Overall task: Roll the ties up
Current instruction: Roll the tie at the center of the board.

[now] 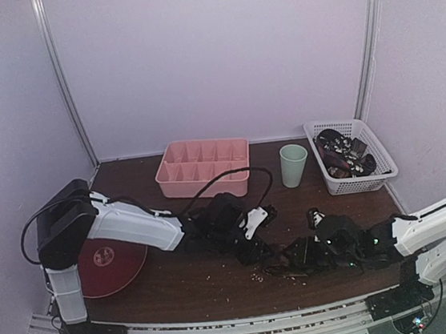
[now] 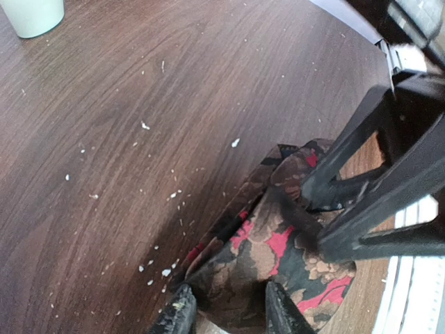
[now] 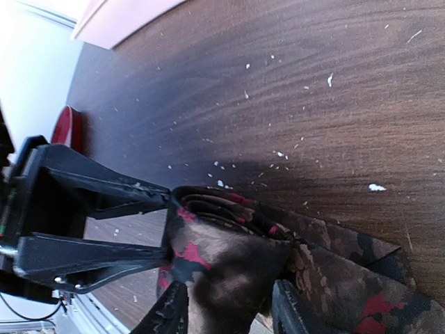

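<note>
Left wrist view: the flowered tie [image 2: 278,271] lies bunched at the lower right of the frame on the table [image 2: 139,139]. The left gripper [image 2: 226,314] is open at its half-rolled end. The right gripper [image 2: 316,216] straddles the same fabric from the right, probably placed to guide the next turn, but whether its jaws pinch or stand free I cannot tell.

tie [image 2: 264,257] on table [image 1: 179,277], front | cup [image 1: 294,164] between tray [image 1: 201,187], basket [image 1: 354,183], probably apart

White arms [image 1: 132,222] (black joints [image 1: 64,225], looping cables [image 1: 243,170])
</note>
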### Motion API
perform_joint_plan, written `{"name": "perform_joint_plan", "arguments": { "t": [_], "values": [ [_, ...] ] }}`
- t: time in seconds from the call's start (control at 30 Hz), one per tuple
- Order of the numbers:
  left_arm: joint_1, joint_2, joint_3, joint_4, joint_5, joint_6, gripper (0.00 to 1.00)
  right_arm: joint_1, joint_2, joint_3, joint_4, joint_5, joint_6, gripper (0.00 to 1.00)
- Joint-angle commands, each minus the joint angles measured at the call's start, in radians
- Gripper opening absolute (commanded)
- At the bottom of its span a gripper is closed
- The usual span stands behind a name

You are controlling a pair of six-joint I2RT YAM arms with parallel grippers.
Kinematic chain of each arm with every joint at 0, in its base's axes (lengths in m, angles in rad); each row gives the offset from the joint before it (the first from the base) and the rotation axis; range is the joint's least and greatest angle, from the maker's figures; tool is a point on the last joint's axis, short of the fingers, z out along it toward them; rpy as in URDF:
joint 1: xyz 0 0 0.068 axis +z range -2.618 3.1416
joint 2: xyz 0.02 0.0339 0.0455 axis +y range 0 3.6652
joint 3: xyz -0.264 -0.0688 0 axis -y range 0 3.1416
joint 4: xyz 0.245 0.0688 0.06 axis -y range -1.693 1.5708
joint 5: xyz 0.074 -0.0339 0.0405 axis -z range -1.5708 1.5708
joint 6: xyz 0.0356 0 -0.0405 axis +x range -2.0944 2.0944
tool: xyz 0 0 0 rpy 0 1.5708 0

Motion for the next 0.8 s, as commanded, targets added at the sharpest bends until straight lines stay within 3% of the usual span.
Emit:
{"name": "perform_joint_plan", "arguments": {
  "t": [0.0, 0.27, 0.57, 0.77],
  "values": [
    [-0.007, -0.038, -0.025, 0.020, -0.035, -0.008, 0.35, 0.016, 0.076, 0.051, -0.016, 0.044, 0.010, 0.40],
    [0.003, -0.090, -0.038, -0.012, -0.090, -0.006, 0.38, 0.009, 0.126, 0.033, 0.060, 0.053, -0.028, 0.29],
    [0.120, -0.154, -0.205, 0.134, 0.023, -0.119, 0.39, -0.010, 0.164, 0.000, 0.098, 0.035, -0.055, 0.29],
    [0.134, -0.105, -0.205, 0.137, 0.009, -0.115, 0.36, -0.033, 0.163, -0.023, 0.123, 0.033, -0.077, 0.29]
  ]
}}
